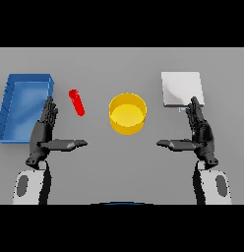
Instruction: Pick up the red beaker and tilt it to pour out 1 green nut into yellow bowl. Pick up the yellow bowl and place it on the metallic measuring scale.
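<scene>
The red beaker (76, 102) stands upright on the grey table, left of centre. A yellow bowl (128, 113) stands in the middle; I see nothing inside it. At the back right rests the metallic measuring scale (180, 88), a flat pale square. My left hand (45, 130) hovers just left of and nearer than the beaker, fingers straight, thumb pointing inward, holding nothing. My right hand (198, 130) mirrors it on the right, open and apart from the bowl, its fingertips over the scale's near edge. No green nut is visible.
A blue tray (11, 106) with raised walls sits at the far left, right beside my left hand.
</scene>
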Available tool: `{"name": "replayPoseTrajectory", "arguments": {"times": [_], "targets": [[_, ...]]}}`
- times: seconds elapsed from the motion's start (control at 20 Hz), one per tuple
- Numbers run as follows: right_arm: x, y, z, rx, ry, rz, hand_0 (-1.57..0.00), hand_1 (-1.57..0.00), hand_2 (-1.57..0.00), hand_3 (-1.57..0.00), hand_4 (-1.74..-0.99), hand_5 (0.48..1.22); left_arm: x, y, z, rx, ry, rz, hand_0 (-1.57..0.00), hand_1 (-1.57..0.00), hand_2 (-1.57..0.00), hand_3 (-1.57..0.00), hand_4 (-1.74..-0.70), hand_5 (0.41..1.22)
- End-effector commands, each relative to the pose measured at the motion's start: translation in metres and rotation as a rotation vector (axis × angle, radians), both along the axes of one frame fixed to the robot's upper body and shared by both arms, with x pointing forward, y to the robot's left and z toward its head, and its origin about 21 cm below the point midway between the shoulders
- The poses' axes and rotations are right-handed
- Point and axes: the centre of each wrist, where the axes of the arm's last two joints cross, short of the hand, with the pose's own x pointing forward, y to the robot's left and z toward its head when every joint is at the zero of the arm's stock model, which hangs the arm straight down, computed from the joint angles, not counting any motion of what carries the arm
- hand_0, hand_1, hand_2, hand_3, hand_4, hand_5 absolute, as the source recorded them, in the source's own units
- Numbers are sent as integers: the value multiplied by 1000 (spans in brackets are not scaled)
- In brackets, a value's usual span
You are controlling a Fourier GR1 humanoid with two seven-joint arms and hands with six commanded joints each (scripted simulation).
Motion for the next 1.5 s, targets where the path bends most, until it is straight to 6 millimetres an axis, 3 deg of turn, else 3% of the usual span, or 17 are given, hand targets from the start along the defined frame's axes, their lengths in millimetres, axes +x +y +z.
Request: {"name": "replayPoseTrajectory", "arguments": {"times": [0.0,0.25,0.4,0.65,0.95,1.45], "targets": [[0,1,0,1,0,0,1,1,1,1,-1128,660,1,1,0,0,1,2,1,1,1,1,-1093,623],[-2,10,-1,2,-5,4,1,1,1,1,-1128,660,5,16,0,3,0,7,1,1,1,1,-1093,623],[-22,21,2,-262,-159,58,1,1,1,1,-1127,664,-15,14,5,144,-62,-23,1,1,1,1,-1094,618],[-27,22,6,-303,-150,56,1,1,1,1,-1120,660,-19,7,11,186,-16,-42,1,1,1,1,-1094,613],[-26,23,13,-269,-154,48,1,1,1,1,-1160,651,13,-5,-1,218,-16,-64,1,1,1,1,-1130,633],[-28,24,6,-246,-144,55,1,1,1,1,-1239,668,74,-14,-20,218,1,-50,1,1,1,1,-1180,635]]}}
